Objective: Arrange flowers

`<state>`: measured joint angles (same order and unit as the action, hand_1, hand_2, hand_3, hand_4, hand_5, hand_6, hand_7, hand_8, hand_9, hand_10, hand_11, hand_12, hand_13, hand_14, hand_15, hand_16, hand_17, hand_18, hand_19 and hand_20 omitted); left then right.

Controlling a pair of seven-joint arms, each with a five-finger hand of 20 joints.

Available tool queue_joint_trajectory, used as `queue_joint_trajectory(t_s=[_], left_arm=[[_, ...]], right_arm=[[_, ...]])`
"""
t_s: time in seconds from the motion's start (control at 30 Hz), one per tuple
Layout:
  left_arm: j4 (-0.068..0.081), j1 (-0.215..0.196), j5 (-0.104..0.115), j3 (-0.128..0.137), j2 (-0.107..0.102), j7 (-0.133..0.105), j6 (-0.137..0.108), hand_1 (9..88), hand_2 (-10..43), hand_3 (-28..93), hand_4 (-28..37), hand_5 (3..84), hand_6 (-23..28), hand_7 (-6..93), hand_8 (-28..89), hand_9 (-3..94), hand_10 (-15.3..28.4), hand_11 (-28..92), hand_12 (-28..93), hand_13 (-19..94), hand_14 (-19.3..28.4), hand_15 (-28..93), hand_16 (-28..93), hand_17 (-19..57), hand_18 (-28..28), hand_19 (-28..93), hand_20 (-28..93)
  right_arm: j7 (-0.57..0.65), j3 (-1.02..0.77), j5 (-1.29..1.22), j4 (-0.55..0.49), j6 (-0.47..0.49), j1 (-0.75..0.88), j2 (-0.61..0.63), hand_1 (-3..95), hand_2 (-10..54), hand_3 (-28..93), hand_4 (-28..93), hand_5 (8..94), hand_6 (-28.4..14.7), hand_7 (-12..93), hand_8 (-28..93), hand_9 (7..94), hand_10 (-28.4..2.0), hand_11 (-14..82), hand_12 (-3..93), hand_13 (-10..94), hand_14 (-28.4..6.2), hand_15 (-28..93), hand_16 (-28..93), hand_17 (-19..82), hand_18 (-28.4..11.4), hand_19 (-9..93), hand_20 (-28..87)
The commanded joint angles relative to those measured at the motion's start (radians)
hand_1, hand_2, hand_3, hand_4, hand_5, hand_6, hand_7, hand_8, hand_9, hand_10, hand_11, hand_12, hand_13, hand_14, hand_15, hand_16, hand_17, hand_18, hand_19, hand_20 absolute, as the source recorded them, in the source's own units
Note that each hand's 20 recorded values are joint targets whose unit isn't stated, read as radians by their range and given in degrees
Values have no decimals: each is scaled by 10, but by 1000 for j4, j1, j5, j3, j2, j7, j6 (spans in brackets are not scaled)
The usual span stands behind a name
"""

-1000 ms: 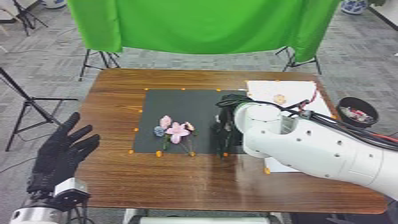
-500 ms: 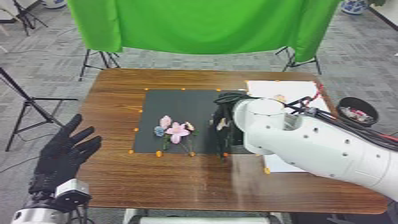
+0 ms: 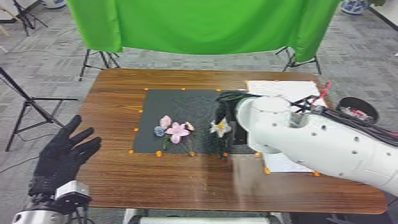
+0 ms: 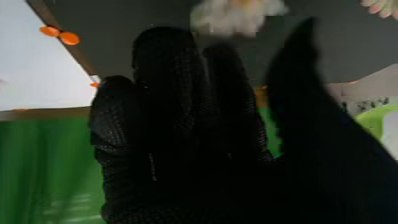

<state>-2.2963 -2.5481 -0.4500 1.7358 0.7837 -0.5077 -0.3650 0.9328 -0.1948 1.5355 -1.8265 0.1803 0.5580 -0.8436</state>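
Desk (image 3: 178,180), partly hidden by right arm (image 3: 306,137). Black mat (image 3: 182,107), on desk. Left hand (image 3: 58,162), fingers spread. Right hand (image 3: 232,106), fingers extended, over mat, partly hidden. Pink flower (image 3: 178,131), on mat. White flower (image 3: 220,128), beside right hand, contact unclear; cropped in wrist view.

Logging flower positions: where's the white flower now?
In the head view, the white flower shows against the dark mat, right of the pink flower and just left of the right hand.

- You face a brown wooden table (image 3: 160,185) on grey patterned flooring (image 3: 204,61).
- Beyond it, you see green cloth (image 3: 204,30) hanging.
- A black stand (image 3: 29,104) rises at your left.
- Blue-and-white pot (image 3: 354,6), far right.
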Motion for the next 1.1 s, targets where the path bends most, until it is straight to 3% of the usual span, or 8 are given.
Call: queue_joint_trajectory(t_s=[0.03,0.3,0.47,0.73,0.83,0.9,0.93,1.1], left_arm=[[-4,6,-14,1,18,26,2,291,70,620,-212,307,70,70,-70,270,186,248,119,204,278,573,-120,-62,284,563,-25],[-5,-3,-28,11,38,39,9,290,69,621,-210,307,70,71,-70,270,186,247,118,204,278,573,-120,-61,284,564,-26],[-6,-6,12,2,-16,-14,-15,291,70,619,-211,308,70,72,-70,270,186,248,119,204,278,573,-120,-61,284,564,-27],[0,53,18,-10,-59,-14,-12,291,71,620,-212,308,70,71,-70,270,185,249,119,204,278,574,-121,-61,284,565,-28],[2,69,-6,-4,-32,26,0,292,70,625,-209,308,70,71,-70,270,185,248,118,204,278,574,-121,-62,284,564,-28],[4,64,10,-9,-45,3,-1,295,71,635,-202,308,70,72,-70,270,185,248,119,204,278,574,-121,-61,284,564,-29],[6,79,-12,-7,-21,35,11,296,71,636,-201,308,70,72,-70,270,185,248,119,204,278,573,-121,-62,284,564,-29],[7,76,2,-15,-33,7,5,295,69,633,-202,307,69,72,-71,270,184,249,118,204,277,574,-120,-61,284,565,-29]], right_arm=[[3,64,46,11,-99,-43,-8,511,73,709,-282,722,-13,138,3,786,-112,182,156,785,-80,606,148,540,-130,932,146],[14,92,75,-42,-217,-67,29,337,49,793,-282,620,-58,129,-94,746,-156,213,163,785,-92,608,159,569,-124,932,123],[-5,76,24,2,-205,-108,43,238,86,785,-268,520,-79,104,-87,685,-192,210,159,749,-126,638,151,564,-140,932,115],[26,109,-41,188,-210,-205,95,184,113,773,-240,509,-69,105,-87,605,-208,166,150,672,-151,653,130,473,-179,932,119],[44,155,-58,234,-228,-246,120,176,116,775,-239,491,-73,99,-86,568,-214,147,147,649,-160,659,123,463,-177,932,111],[67,176,-35,248,-230,-255,132,174,116,779,-239,486,-71,100,-84,560,-215,142,148,645,-160,661,118,455,-178,932,107],[74,161,-37,251,-216,-242,143,175,117,781,-239,485,-71,100,-84,557,-216,141,148,642,-161,662,116,450,-178,932,104],[79,76,-66,289,-150,-175,136,175,115,789,-239,475,-61,101,-86,542,-217,132,147,631,-164,666,109,442,-180,932,96]])
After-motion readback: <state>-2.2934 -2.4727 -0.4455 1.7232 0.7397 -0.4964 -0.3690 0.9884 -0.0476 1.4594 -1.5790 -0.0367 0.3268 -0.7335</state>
